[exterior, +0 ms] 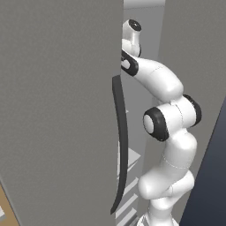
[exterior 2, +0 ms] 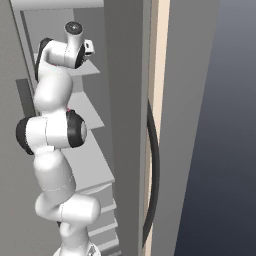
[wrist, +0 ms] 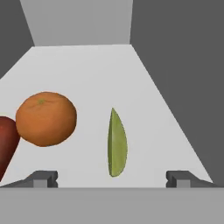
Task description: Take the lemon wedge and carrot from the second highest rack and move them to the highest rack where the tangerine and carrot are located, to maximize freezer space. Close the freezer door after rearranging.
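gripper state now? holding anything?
Gripper: open, holding nothing; the lemon wedge lies on the rack between its fingertips.

Lemon wedge (wrist: 117, 144): thin yellow-green sliver, standing on edge on pale grey rack (wrist: 87, 74) inside freezer (exterior: 185, 39), long axis pointing toward back wall.

Tangerine (wrist: 46, 118): round, orange, small green stem spot on top, sits on same rack, just beside wedge, not touching.

Carrot (wrist: 7, 142): dark red-orange, touching or overlapping tangerine's far side from wedge, cut off at frame edge.

Freezer door (exterior: 57, 110): matte grey, swung open, long curved dark handle (exterior: 121, 145) along its edge.
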Controlling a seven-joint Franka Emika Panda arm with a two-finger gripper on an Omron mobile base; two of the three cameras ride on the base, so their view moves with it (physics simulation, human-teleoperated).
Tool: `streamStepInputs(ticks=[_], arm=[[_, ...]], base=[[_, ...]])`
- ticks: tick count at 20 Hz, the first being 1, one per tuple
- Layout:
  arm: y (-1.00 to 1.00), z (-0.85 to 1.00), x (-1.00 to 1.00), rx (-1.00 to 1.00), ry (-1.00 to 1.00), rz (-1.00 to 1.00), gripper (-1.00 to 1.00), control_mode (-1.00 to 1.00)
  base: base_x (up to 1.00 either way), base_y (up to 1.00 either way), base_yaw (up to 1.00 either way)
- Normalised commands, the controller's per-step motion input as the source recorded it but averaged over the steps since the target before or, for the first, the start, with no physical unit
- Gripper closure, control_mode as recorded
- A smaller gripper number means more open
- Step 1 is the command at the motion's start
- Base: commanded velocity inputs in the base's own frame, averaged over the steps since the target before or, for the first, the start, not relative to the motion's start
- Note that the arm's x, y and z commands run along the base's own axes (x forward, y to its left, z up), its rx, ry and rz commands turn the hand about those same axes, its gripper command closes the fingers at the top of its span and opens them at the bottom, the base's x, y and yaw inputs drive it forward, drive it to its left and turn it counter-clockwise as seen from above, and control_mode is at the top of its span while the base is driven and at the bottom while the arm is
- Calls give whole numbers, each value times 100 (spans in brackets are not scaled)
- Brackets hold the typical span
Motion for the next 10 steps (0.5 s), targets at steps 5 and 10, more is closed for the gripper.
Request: streamStepInputs(ticks=[5,10], arm=[[-32,0,-45,4,0,0,-100,-100],[-34,0,-53,6,0,0,-100,-100]], base=[[0,0,0],[0,0,0]])
